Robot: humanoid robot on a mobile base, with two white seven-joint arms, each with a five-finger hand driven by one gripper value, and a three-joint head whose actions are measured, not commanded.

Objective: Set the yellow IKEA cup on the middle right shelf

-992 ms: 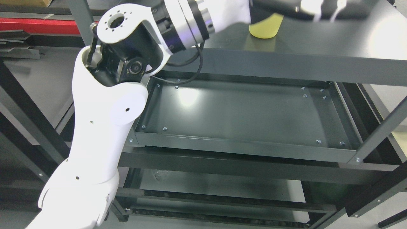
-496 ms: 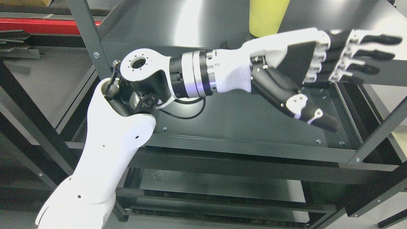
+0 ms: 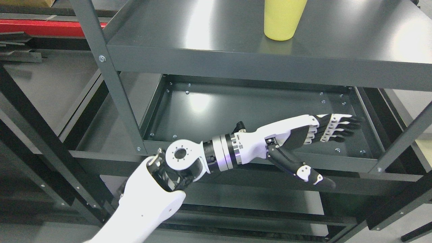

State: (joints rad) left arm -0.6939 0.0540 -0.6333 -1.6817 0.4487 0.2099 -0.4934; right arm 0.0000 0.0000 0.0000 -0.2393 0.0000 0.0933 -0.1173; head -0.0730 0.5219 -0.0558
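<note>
Left robot hand hangs open, empty; yellow cup above it looks light, rigid, slick—I'd grip mid-wall.

A cup is stood upright on the upper shelf of a rack, towards its right half, near the front edge. Directly below, a tray shelf is set. Before the tray's front rim, the left hand is held, well below the cup, its arm entering from lower left.
</note>
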